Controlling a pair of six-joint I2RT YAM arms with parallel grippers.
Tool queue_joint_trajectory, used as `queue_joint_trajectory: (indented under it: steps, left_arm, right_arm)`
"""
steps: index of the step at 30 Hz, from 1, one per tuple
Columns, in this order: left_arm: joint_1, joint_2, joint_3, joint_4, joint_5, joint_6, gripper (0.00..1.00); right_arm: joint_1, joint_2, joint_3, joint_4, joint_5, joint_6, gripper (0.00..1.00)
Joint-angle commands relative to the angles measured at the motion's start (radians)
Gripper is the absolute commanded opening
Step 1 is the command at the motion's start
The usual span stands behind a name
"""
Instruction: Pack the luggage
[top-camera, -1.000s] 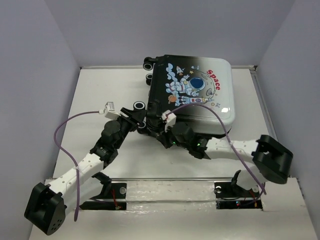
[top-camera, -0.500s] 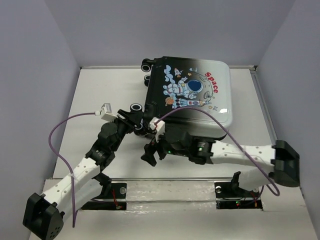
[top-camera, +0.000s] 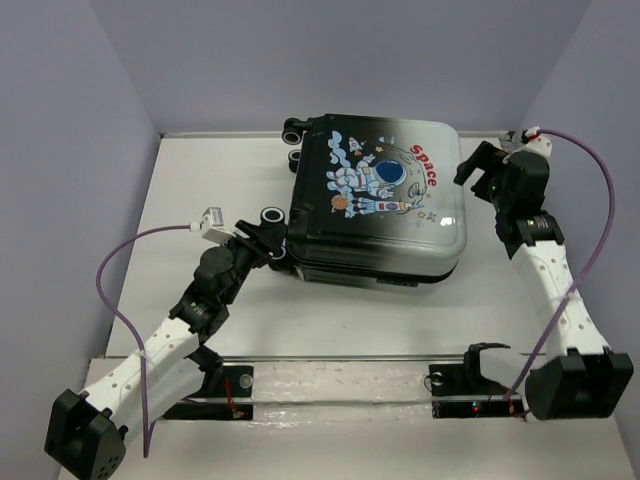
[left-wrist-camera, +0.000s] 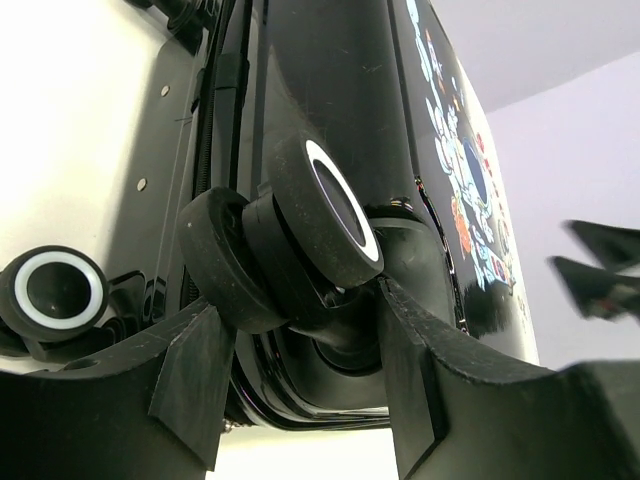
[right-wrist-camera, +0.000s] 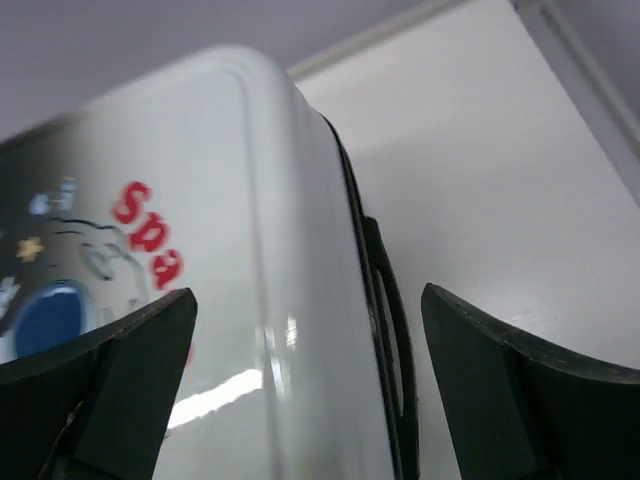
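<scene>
Right end effector swung to right of luggage.

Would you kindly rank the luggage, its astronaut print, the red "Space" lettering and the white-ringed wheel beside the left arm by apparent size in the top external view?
1. luggage
2. astronaut print
3. red "Space" lettering and white-ringed wheel: these look about alike, so I leave them unranked.

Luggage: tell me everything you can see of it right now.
The luggage is a glossy hard-shell case, closed, lying flat on the table with its print up: a cartoon astronaut and red "Space". The shell fades from black at the wheel end to white at the other. White-ringed black wheels stick out leftward; the left gripper is closed around one wheel. The open right gripper is beside and above the white end, still moving.
</scene>
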Motion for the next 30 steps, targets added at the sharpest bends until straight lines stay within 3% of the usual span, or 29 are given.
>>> queue_joint_trajectory:
  steps: [1,8,12,16,17,21,24,26,30]
  left_arm:
    - [-0.041,0.0,-0.029,-0.023,0.135,0.248,0.06]
    - [-0.17,0.047,-0.018,0.017,0.182,0.326,0.06]
    - [-0.297,0.055,-0.017,0.036,0.14,0.363,0.06]
    - [-0.388,0.087,0.006,0.047,0.146,0.389,0.06]
    - [-0.418,0.101,0.009,0.051,0.146,0.395,0.06]
    - [-0.464,0.129,0.028,0.071,0.182,0.393,0.06]
    - [-0.471,0.152,0.047,0.106,0.188,0.378,0.06]
    - [-0.474,0.181,0.066,0.12,0.201,0.392,0.06]
    - [-0.475,0.231,0.138,0.119,0.208,0.445,0.08]
  right_arm:
    - [-0.135,0.154,0.012,-0.028,-0.354,0.028,1.0]
    - [-0.12,0.47,0.169,0.062,-0.792,0.057,0.95]
    - [-0.019,0.683,0.395,0.009,-0.9,0.034,0.91]
    - [0.075,0.907,0.685,-0.027,-1.022,0.079,0.93]
    - [0.104,1.005,0.839,-0.051,-1.044,0.098,0.94]
    - [0.139,1.196,1.185,-0.104,-1.076,0.183,0.97]
    - [0.149,1.257,1.36,-0.104,-1.093,0.235,0.98]
    - [0.149,1.242,1.39,-0.104,-1.086,0.234,0.98]
    - [0.149,1.002,1.216,-0.104,-0.992,0.084,0.99]
